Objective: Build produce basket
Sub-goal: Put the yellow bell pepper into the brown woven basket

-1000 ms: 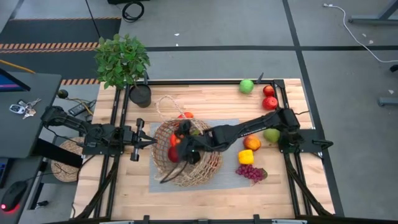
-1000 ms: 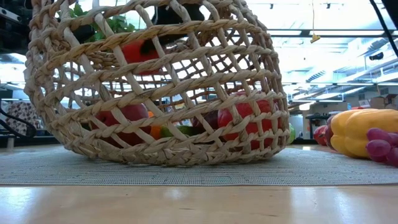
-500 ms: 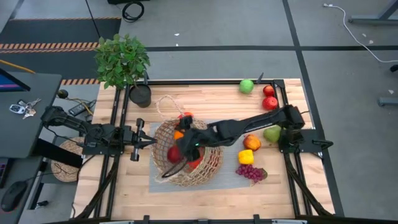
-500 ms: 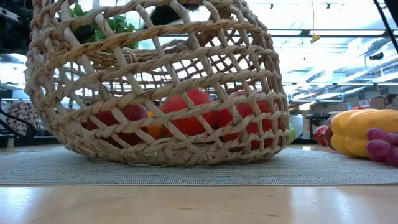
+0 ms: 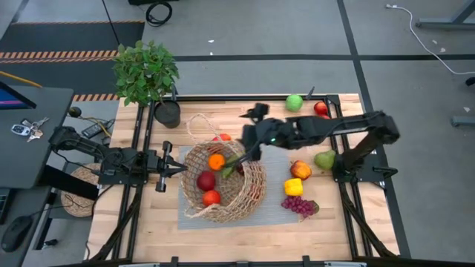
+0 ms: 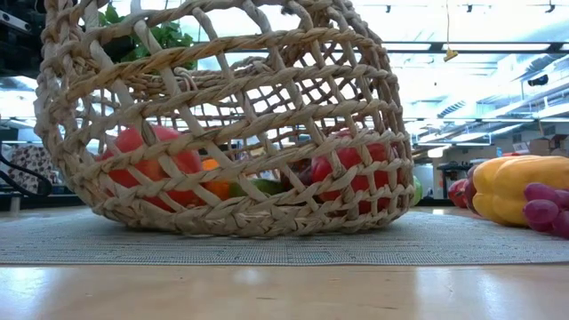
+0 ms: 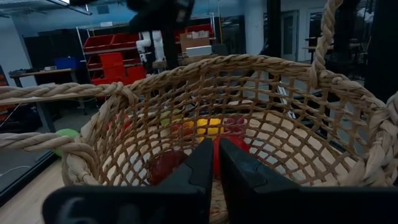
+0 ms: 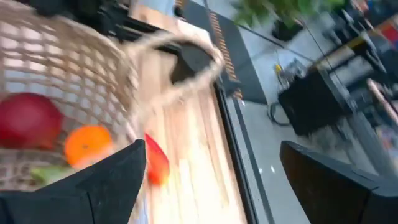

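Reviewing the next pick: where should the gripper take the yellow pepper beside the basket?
Judging by its pose, grip the yellow pepper across its rounded body, coming straight down. It lies free on the mat, with the grapes and an apple close beside it.

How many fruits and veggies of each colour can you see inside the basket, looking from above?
Red round apples: 2
Orange round fruit: 1
Green long vegetable: 1
Dark red-purple one: 1
Total showing inside the round tan wicker basket: 5

Overhead, table-level and two wrist cameras, all sharing the basket [image 5: 223,182].
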### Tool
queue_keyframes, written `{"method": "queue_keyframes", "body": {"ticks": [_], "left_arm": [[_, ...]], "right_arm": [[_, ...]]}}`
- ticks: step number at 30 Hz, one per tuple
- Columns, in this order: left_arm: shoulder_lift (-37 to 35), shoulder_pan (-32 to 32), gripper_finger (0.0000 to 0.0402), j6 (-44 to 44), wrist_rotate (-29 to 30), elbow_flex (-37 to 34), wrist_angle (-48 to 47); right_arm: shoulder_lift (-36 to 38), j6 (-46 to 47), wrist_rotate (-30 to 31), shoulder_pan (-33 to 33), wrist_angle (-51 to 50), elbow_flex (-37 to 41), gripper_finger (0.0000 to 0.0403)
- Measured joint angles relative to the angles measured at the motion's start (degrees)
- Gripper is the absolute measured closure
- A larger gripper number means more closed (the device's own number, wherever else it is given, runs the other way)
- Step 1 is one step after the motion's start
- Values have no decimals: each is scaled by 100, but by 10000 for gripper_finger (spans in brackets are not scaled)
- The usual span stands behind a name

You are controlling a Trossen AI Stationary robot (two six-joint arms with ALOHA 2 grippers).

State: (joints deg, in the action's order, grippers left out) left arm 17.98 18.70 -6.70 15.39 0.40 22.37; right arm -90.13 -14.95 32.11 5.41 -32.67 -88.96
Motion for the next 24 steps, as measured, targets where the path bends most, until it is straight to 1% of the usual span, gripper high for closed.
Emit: {"method": "queue_keyframes", "body": {"ticks": [5,8,11,14,18,21,24], "left_arm": [[2,0,369,0,1,2,0],[2,2,373,0,1,2,0],[2,1,374,0,1,2,0],[2,0,370,0,1,0,0],[2,0,366,0,1,2,0],[2,0,368,0,1,2,0],[2,0,372,0,1,0,0]], "right_arm": [[976,554,92,-433,854,1721,29],[1484,1069,96,-606,1444,2671,29],[1866,1682,-169,-713,1558,3355,29],[2202,2314,-655,-682,1334,3727,29],[2445,3301,-1349,-335,939,3863,29],[2498,3956,-1511,97,756,3863,29],[2454,4399,-1499,641,674,3863,29]]}}
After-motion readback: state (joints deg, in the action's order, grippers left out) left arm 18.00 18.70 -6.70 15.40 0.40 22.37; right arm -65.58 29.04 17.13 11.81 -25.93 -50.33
